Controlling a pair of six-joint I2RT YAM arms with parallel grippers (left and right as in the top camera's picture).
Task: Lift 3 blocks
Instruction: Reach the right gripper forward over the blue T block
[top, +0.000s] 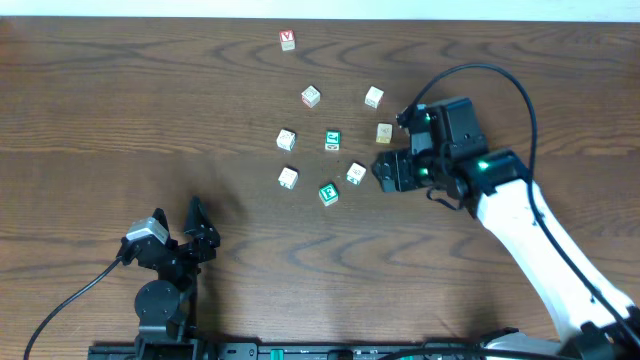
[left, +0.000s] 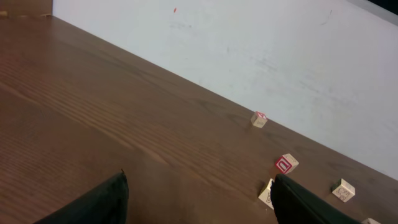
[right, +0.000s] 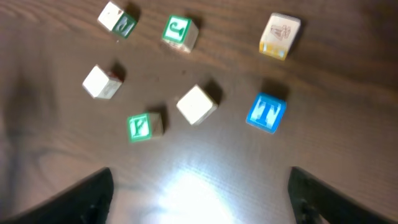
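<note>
My right gripper (right: 200, 180) hangs over the cluster of blocks with its jaws spread wide and nothing between them. The three I am after lie on the table (top: 100, 120) just ahead of my fingertips, in a loose row across my wrist view. The green F block (right: 142, 126) is on the left, the cream block (right: 198, 104) in the middle and the blue block (right: 266, 112) on the right, none of them touching.

The cream block sits closest to the line midway between my fingers, so I judge it the natural first pick. A short advance and descent should bring the jaws around it. It lies cornerwise to them, though, so I would likely need a wrist turn to meet flat faces. A cube gives me no long axis to favour.

From overhead, my right gripper is just beside the cream block, with the green F block a little beyond. I cannot pick out the blue block there; my own wrist probably covers it.

My left gripper (top: 202, 226), jaws likewise parted and empty, rests well apart from the cluster, so the right arm is plainly the nearer one.
</note>
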